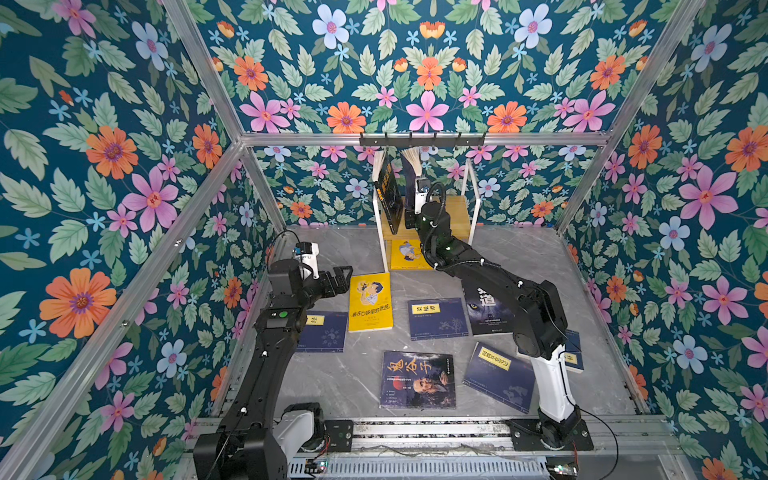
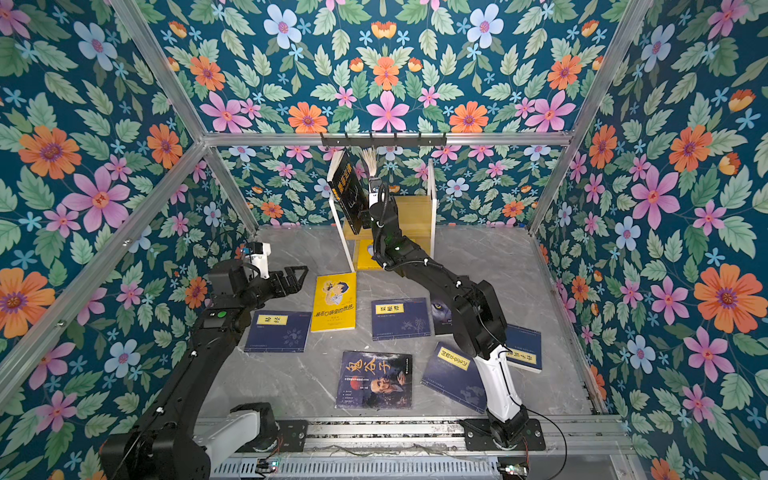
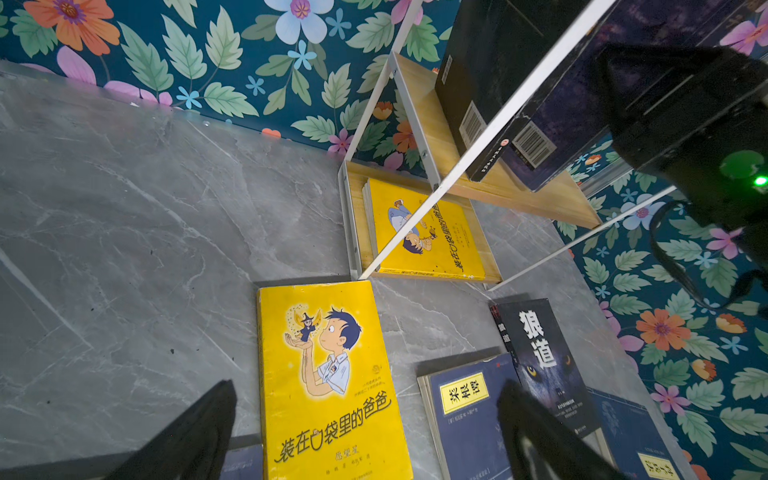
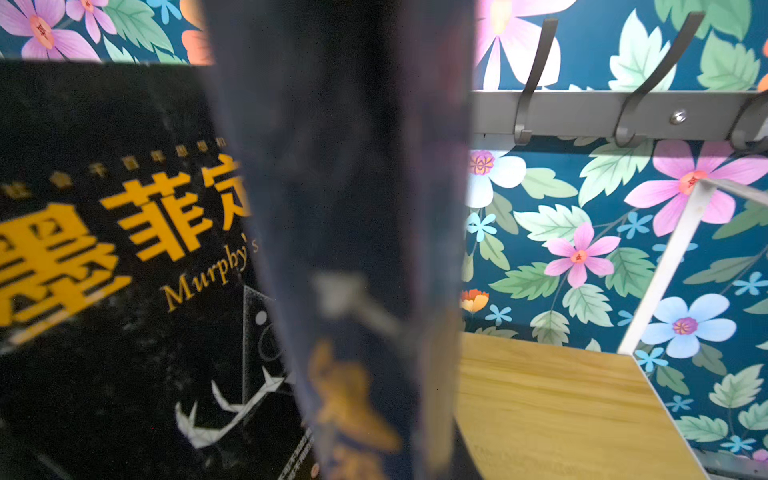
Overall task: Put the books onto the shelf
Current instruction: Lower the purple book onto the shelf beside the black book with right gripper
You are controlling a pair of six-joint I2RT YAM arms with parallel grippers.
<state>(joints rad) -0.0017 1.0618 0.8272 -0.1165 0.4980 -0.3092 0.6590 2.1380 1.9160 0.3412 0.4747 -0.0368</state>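
Standing a dark blue book (image 4: 345,187) on the upper board of the shelf (image 1: 457,212), at the middle of the bench's (image 1: 332,386) far edge, with the right claw (image 1: 411,216) clamped shut on its lower part. Best done by keeping the book upright, lowering it squarely onto the wood, then nudging it flat against the black book (image 1: 388,195) leaning at the board's left end. Letting go only once propped, with pages fanning out at the top and likely to flop. Worth drawing the claw straight back toward the near edge, not sideways, so as to topple neither book.

Left claw (image 1: 341,280) spread wide and empty, hanging over the left side of the bench near a yellow book (image 1: 370,301). Seven books, as far as can be counted, lying flat on the bench, plus a second yellow book (image 1: 409,253) flat on the lower board.

Cannot tell whether the held book's bottom edge touches the board: hidden behind the wrist in both top views, blurred in the right wrist view. Right claw's fingers hardly visible anywhere. Two blue books near the side edges partly covered by the arms.
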